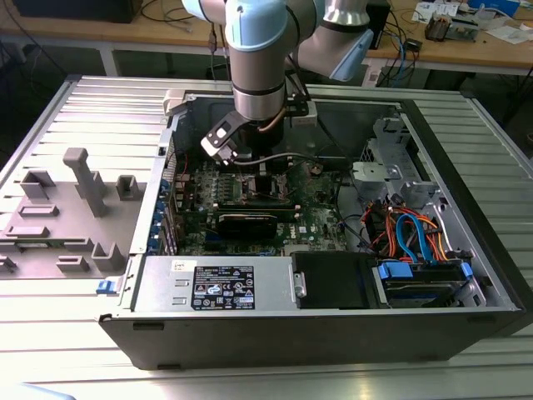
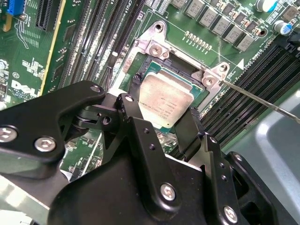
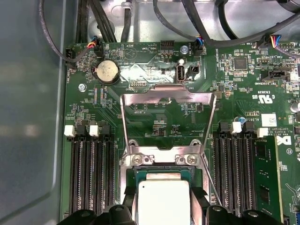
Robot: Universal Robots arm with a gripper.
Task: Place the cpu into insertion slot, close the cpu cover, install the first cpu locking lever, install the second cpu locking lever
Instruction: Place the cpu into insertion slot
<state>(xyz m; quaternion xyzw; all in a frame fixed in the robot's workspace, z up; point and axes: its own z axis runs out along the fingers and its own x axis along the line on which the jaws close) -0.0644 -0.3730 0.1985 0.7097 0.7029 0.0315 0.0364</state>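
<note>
Subject: cpu (image 2: 164, 101), clamped between fingers (image 2: 136, 122) of gripper (image 2: 160, 112), held on two opposite edges, flat, metal top up toward wrist. We judge it over, or barely into, insertion slot (image 2: 180, 64) directly beneath fingertips; we cannot tell seating depth. Beyond fingertips, cpu cover (image 3: 166, 97) stands raised. Risk: tilt or skew at release would load slot contacts; raised cover could drop onto fingers. Orientation: cpu near square, no marked long axis; edges roughly parallel to slot rim.
</note>
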